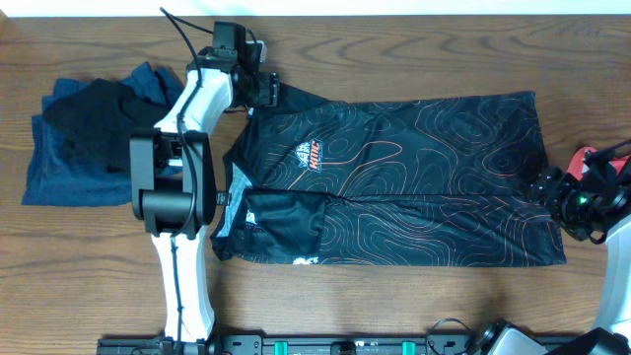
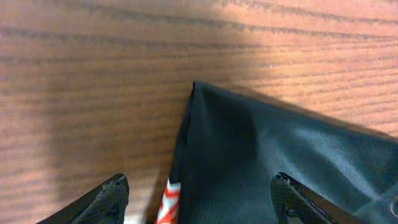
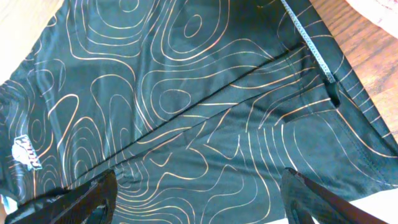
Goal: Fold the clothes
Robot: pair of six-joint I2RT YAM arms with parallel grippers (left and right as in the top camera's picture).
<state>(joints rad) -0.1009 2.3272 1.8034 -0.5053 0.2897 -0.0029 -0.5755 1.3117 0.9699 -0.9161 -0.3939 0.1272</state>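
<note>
The clothes' main piece, a black shirt [image 1: 394, 187] with thin orange contour lines and a chest logo, lies flat across the middle of the table, its two long sides folded in to a seam along the middle. My left gripper [image 1: 270, 91] is at its far left corner, open. In the left wrist view the fingers [image 2: 111, 196] straddle a black cloth corner [image 2: 249, 155] with a red-and-white strip [image 2: 165, 203]. My right gripper [image 1: 548, 187] is at the shirt's right end, open. Its gap [image 3: 199, 186] hovers over the patterned fabric [image 3: 186, 93], nothing pinched.
A heap of blue and black garments [image 1: 89, 138] lies at the table's left side, beside the left arm [image 1: 173, 177]. Bare wooden table [image 1: 394, 49] shows behind and in front of the shirt. A red object [image 1: 590, 158] sits by the right gripper.
</note>
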